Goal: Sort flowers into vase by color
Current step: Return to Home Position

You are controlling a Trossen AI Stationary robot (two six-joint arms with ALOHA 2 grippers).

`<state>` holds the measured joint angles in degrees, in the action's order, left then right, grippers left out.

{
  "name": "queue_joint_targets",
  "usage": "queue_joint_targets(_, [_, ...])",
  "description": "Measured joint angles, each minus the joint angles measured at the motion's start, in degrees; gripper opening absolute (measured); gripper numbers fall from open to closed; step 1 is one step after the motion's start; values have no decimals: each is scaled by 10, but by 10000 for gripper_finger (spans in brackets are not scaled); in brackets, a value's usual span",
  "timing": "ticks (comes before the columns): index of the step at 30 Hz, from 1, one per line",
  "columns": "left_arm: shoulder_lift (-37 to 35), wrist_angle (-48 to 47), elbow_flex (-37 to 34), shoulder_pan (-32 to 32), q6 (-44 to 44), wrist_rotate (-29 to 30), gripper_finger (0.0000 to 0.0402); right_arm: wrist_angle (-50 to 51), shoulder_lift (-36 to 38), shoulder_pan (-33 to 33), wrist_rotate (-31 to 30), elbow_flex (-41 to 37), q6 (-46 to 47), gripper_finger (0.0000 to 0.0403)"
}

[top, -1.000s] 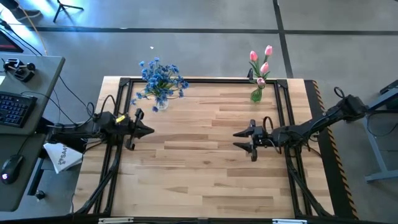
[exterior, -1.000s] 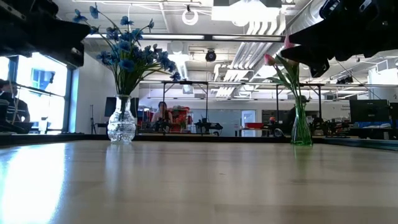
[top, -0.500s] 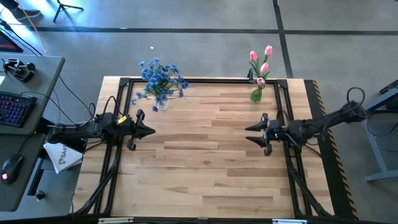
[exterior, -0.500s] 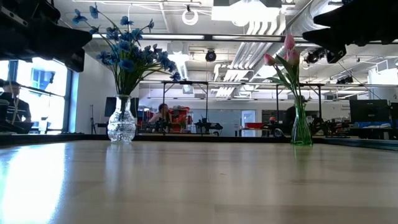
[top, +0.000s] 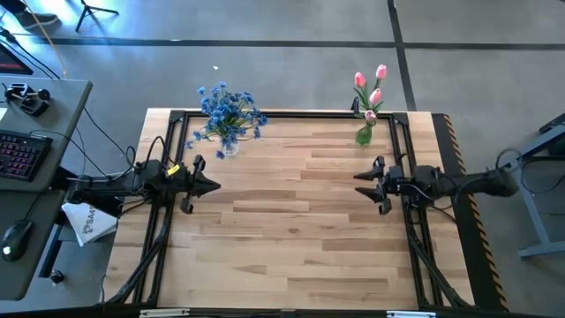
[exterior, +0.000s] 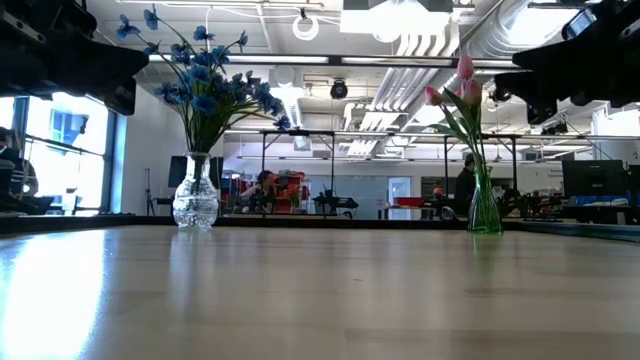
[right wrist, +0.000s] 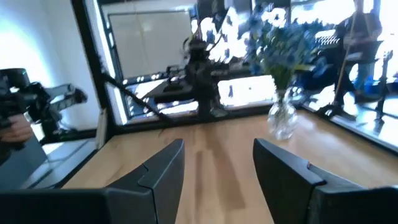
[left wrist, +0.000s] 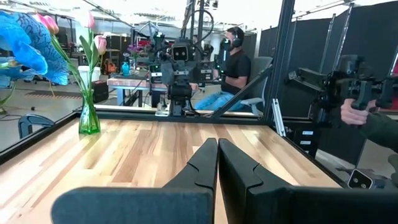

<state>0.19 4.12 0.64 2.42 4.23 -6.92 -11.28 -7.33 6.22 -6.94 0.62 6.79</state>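
The blue flowers (top: 228, 113) stand with their stems in a clear glass vase (exterior: 196, 203) at the table's far left. Three pink tulips (top: 371, 87) stand in a green glass vase (exterior: 485, 208) at the far right. My left gripper (top: 213, 185) is shut and empty above the table's left side, its fingers closed together in the left wrist view (left wrist: 217, 163). My right gripper (top: 359, 186) is open and empty above the table's right side, its fingers apart in the right wrist view (right wrist: 217, 165).
A black frame (top: 291, 115) runs along the table's far edge and sides. A desk with a keyboard (top: 19, 155) stands left of the table. People show in the room beyond the table.
My right gripper has drawn back toward the table's right edge, staying open and empty. My left gripper and both vases have kept still.
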Motion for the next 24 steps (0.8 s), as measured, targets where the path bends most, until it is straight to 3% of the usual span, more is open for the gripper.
queue_joint_targets(6, [0, 0, 0, 0, -15, 11, 0, 0, 19, -129, 127, 0, 0, 159])
queue_joint_targets(10, [0, 0, 0, 0, -15, 15, 0, 22, 18, -195, 146, 0, 38, 107])
queue_joint_targets(14, [0, 0, 0, 0, -15, 15, 0, 40, 18, -216, 179, 0, 59, 38])
queue_joint_targets(16, [0, 0, 0, 0, -15, 15, 0, 38, 18, -216, 179, 0, 67, 11])
queue_joint_targets(21, [0, -1, 0, 0, -15, 15, 0, 54, 18, -208, 96, 0, 73, 7])
queue_joint_targets(24, [0, -8, 0, 0, -15, 16, 0, 61, 18, -194, 91, 0, 51, 3])
